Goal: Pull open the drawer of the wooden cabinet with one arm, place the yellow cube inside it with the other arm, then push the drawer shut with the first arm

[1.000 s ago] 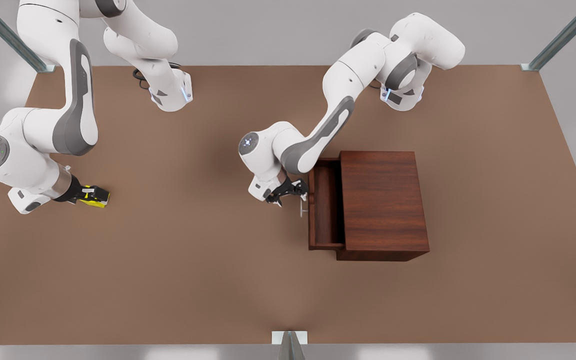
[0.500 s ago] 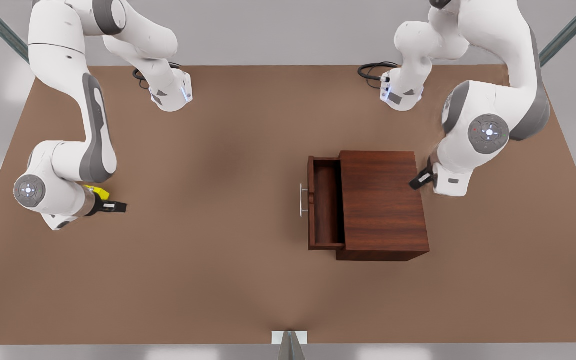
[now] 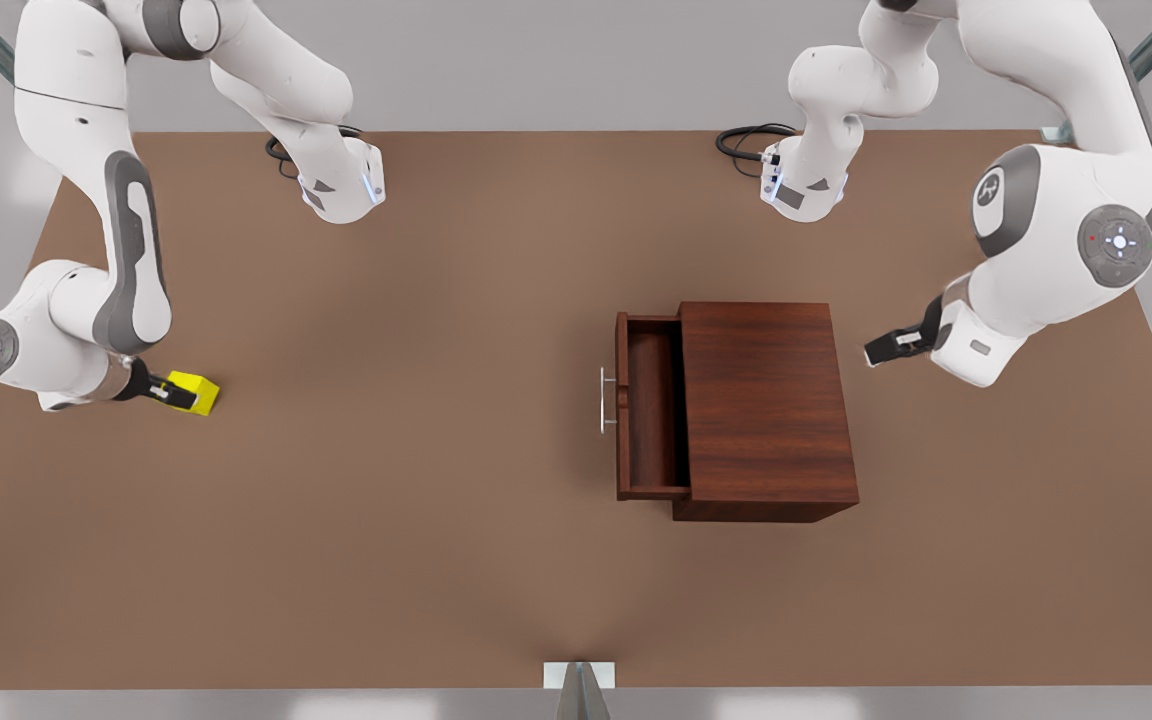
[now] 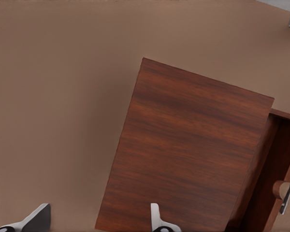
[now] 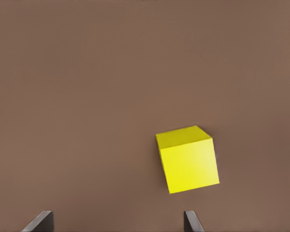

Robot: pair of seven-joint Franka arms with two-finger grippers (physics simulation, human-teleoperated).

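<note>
Wooden cabinet (image 3: 766, 400) drawer (image 3: 651, 410) open, right gripper (image 3: 181, 398) (fingers spread) at yellow cube (image 3: 194, 392), left gripper (image 3: 886, 345) waiting.

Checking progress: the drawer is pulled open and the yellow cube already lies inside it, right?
Not quite. The drawer is pulled open, but the yellow cube lies on the table, by the right gripper; the front view shows it.

The front view looks down from overhead; wrist views look down on the table (image 3: 436, 550).

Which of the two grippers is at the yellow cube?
The right gripper, at the front view's left, is over the yellow cube; the left gripper waits beside the wooden cabinet.
</note>
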